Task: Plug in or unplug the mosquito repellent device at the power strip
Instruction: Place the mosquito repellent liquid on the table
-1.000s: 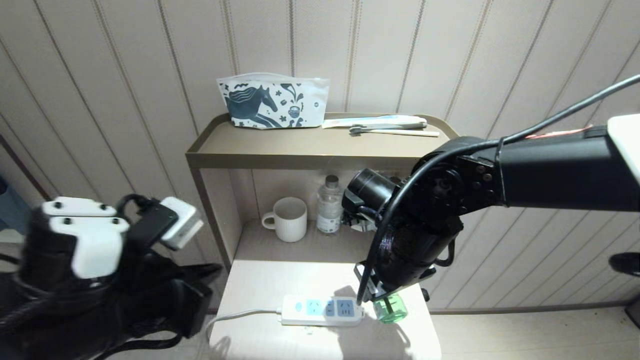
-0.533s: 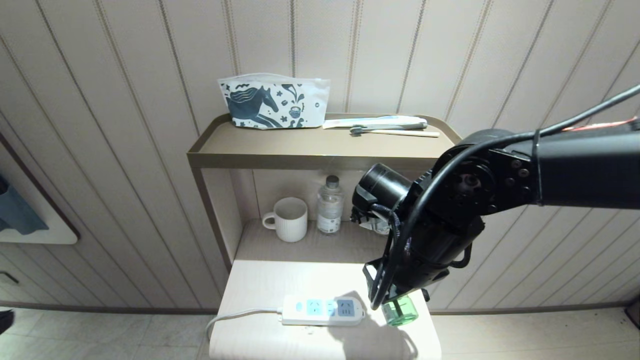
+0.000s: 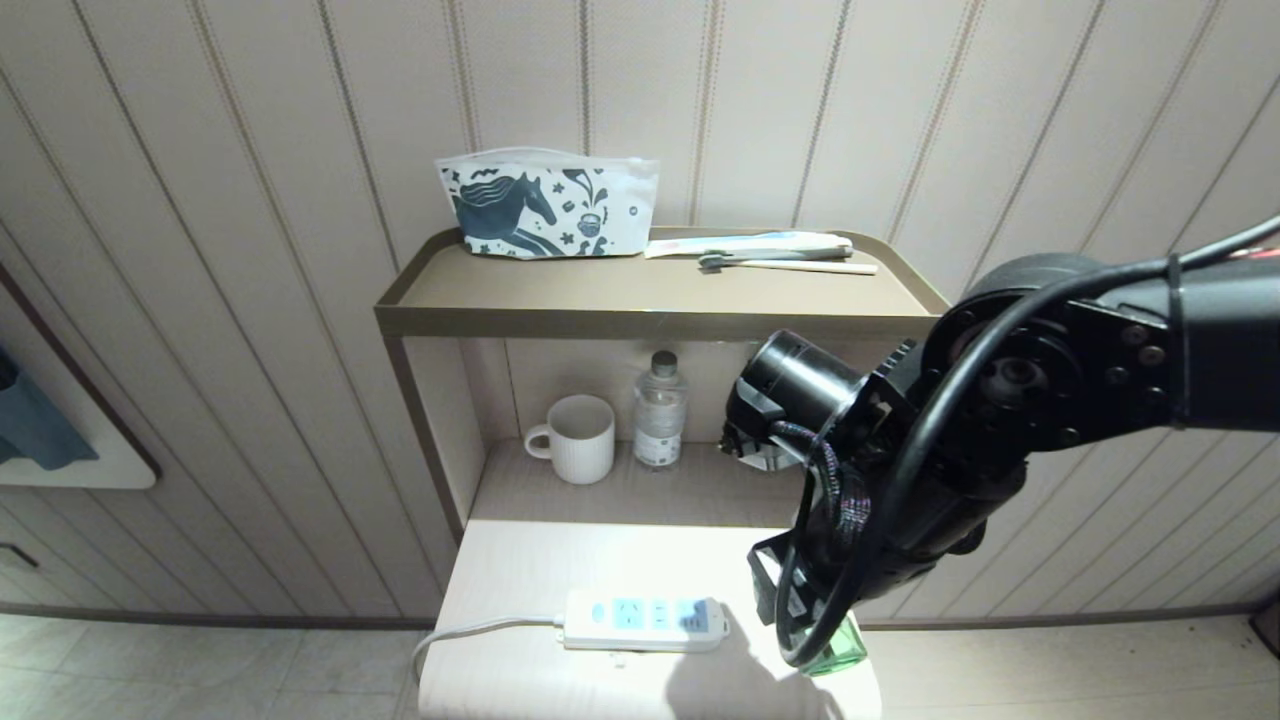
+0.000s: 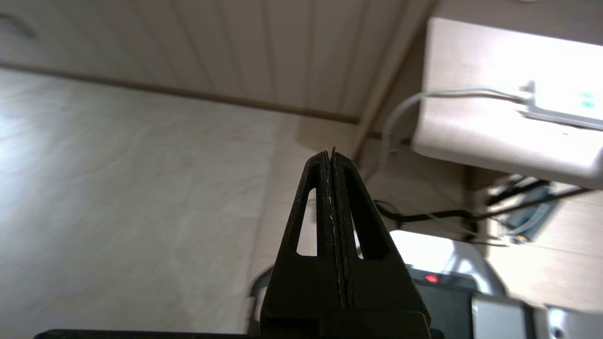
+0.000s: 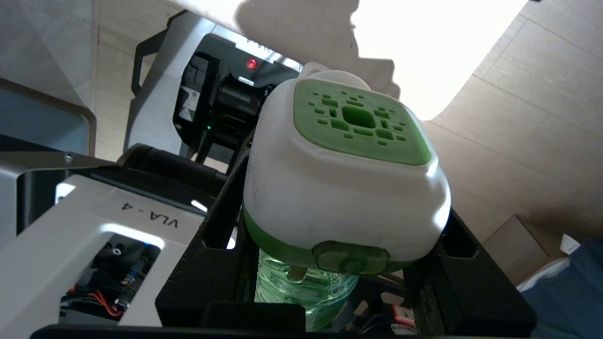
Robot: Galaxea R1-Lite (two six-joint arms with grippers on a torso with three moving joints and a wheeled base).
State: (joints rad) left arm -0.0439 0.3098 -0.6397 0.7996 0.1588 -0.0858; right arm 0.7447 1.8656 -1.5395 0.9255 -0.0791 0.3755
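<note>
Here, a pale wood-grain table top [image 3: 520,570] stands against a wall of cream vertical panelling [image 3: 250,200], with light floor tiles [image 3: 200,670] below and a brown open shelf unit [image 3: 640,300] rising from the table's far edge. On the shelf's top tray, a white zip pouch printed with a dark blue horse [image 3: 547,205] leans on the wall at the left, and a wrapped toothbrush set [image 3: 770,250] lies to its right. In the compartment underneath, a white ribbed mug [image 3: 578,438] stands empty as far as can be seen, and just right of it is 1 small clear water bottle with a grey cap [image 3: 659,410]. At the table's near edge lies the long white power strip with light-blue socket panels [image 3: 645,621], its grey-white cord [image 3: 470,633] running off the left side; nothing sits in its sockets. The right gripper [image 5: 330,235] hangs at the table's near right corner, right of the strip and apart from it, its 2 black fingers [image 5: 471,278] clamped on either side of the mosquito repellent device [image 5: 346,174], a white rounded-square head with a green vented centre above a clear green liquid bottle. The left gripper [image 4: 332,157] points at the floor left of the table, fingers pressed together with nothing between them.
</note>
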